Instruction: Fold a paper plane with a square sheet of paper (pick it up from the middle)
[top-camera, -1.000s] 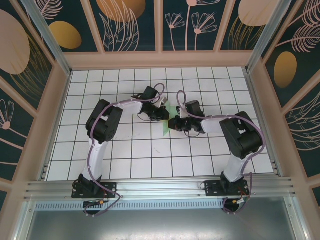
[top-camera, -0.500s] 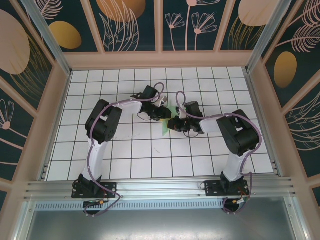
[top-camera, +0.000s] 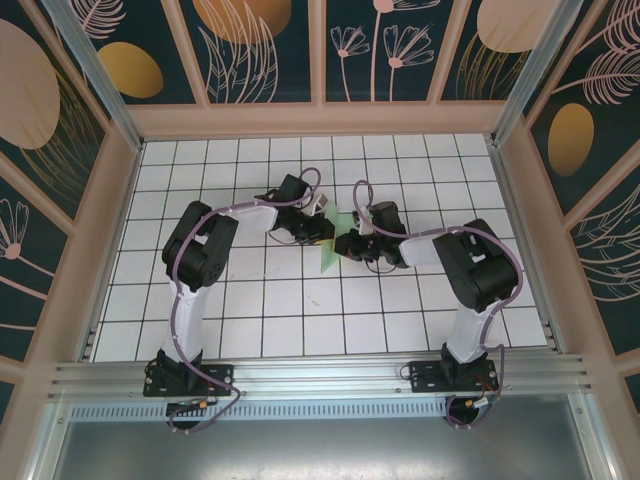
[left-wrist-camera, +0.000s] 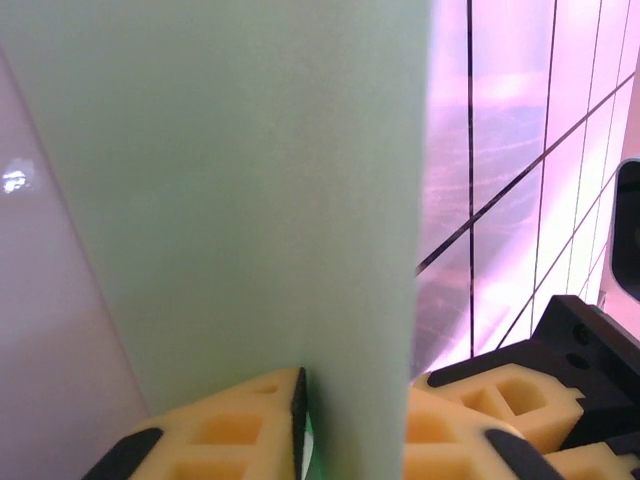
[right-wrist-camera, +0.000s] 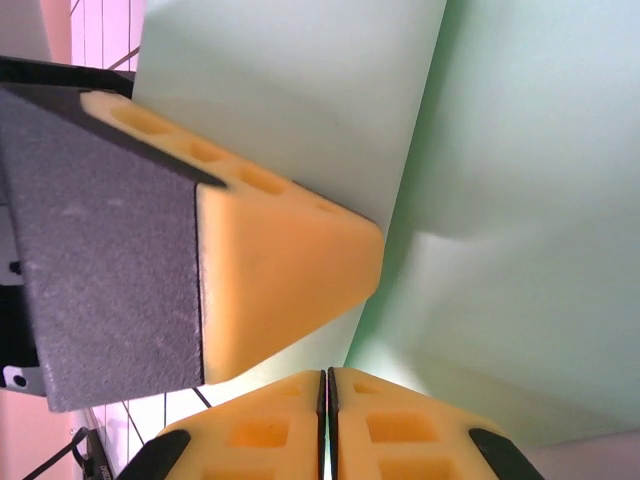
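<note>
Square sheet of paper (top-camera: 328, 256), pale green and creased, is held off the white tiled table (top-camera: 300, 320) near its middle, between the 2 grippers. From above most of it is hidden by them, and only 2 slivers are seen. The 2 yellow fingers (left-wrist-camera: 230, 430) of the left gripper (top-camera: 328, 231) are set on either side of the sheet, but the gap between them is covered by paper, so it cannot be told whether the sheet is clamped. The right gripper (top-camera: 347, 243) is slightly open, its fingers (right-wrist-camera: 400, 430) close together, with the crease running down into the gap between them. In the right wrist view 1 left finger is laid against the sheet and its partner is hidden behind the paper. The sheet's edges are cut off in both wrist views
</note>
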